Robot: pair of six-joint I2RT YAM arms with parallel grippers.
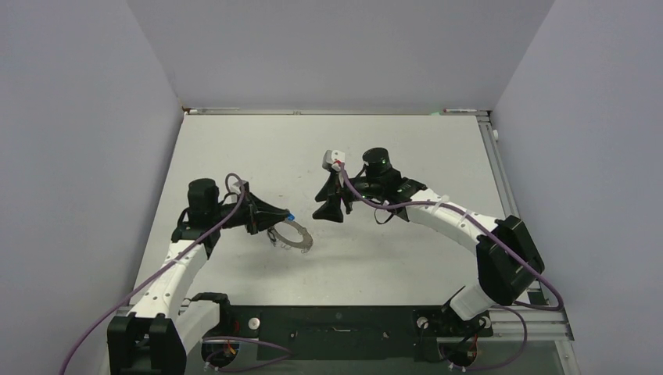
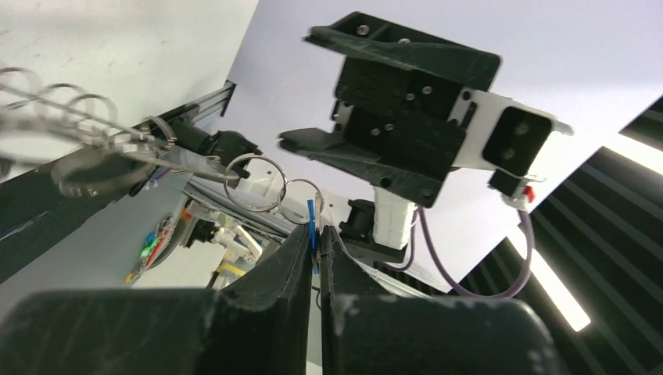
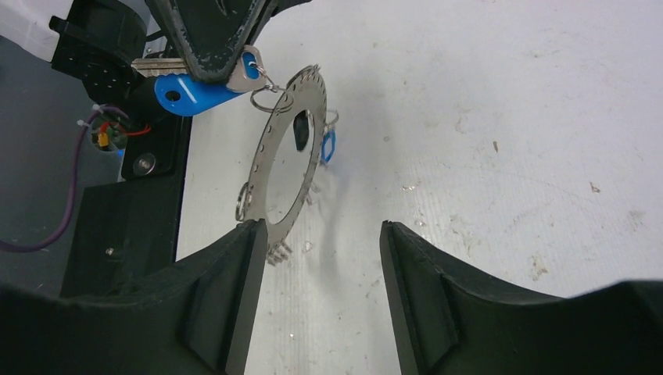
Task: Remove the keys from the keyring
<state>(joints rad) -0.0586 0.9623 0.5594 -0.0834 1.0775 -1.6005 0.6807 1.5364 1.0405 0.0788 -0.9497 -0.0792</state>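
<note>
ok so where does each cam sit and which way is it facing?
Top external: above and behind, facing down at the table; left arm and right arm show whole, keyring between them.
Left wrist: on the left arm, facing along its own fingers, shut on a blue key, toward the open right gripper.
Right wrist: on the right arm, facing past its own open fingers at the keyring and the left gripper.
Shared: both wrist views show the blue key; each sees the other gripper.

Top camera looks down; 2 close wrist views share the keyring (image 3: pixel 309 94).
</note>
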